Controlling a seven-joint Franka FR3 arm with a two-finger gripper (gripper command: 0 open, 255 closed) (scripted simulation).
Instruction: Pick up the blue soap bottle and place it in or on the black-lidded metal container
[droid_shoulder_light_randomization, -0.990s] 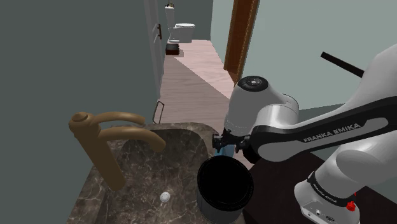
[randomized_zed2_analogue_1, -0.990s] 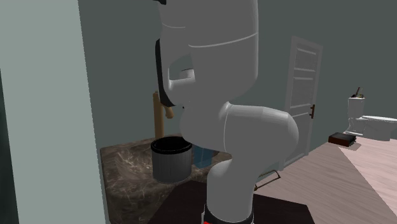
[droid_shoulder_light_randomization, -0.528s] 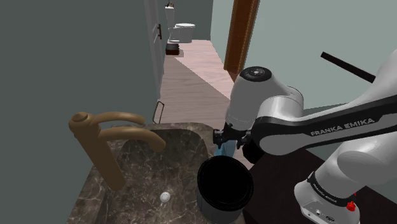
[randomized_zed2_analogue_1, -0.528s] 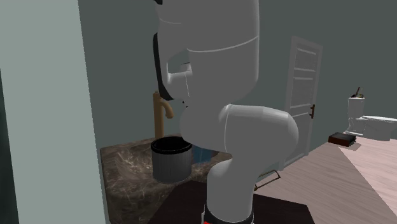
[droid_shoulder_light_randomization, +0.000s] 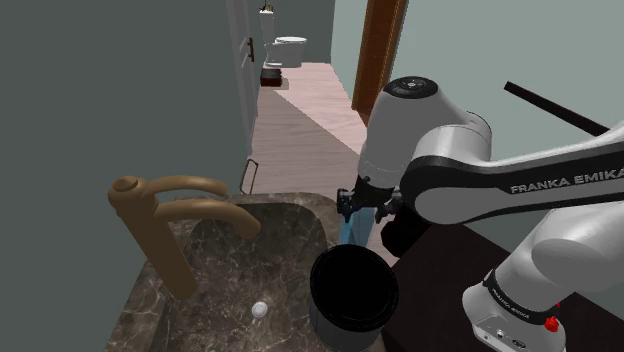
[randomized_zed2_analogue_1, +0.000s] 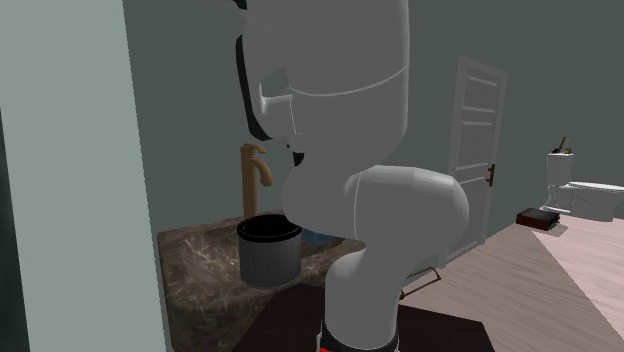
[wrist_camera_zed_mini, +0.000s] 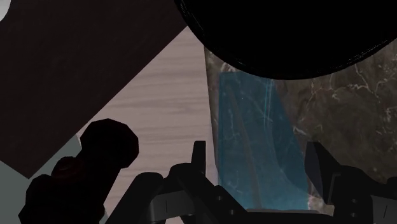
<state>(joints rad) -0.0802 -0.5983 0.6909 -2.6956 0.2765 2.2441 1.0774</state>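
Closest in the shoulder view stands the grey container (droid_shoulder_light_randomization: 352, 288) with its black lid, at the four o'clock edge of the dark marble sink (droid_shoulder_light_randomization: 225, 262). At the container's nine o'clock lies the small pale drain (droid_shoulder_light_randomization: 260, 310). Just past the lid, at its twelve o'clock, the blue soap bottle (droid_shoulder_light_randomization: 348, 230) stands upright (its base is hidden behind the container). The gripper (wrist_camera_zed_mini: 257, 151) is clenched on it: in the wrist view both black fingers (wrist_camera_zed_mini: 199, 156) press against the bottle's sides. Well apart, at the bottle's nine o'clock, rises the tan faucet (droid_shoulder_light_randomization: 165, 215). Farther on, at twelve o'clock, a pale plank floor (droid_shoulder_light_randomization: 300, 120) runs past a brown door frame (droid_shoulder_light_randomization: 378, 60) to a white toilet (droid_shoulder_light_randomization: 289, 50).
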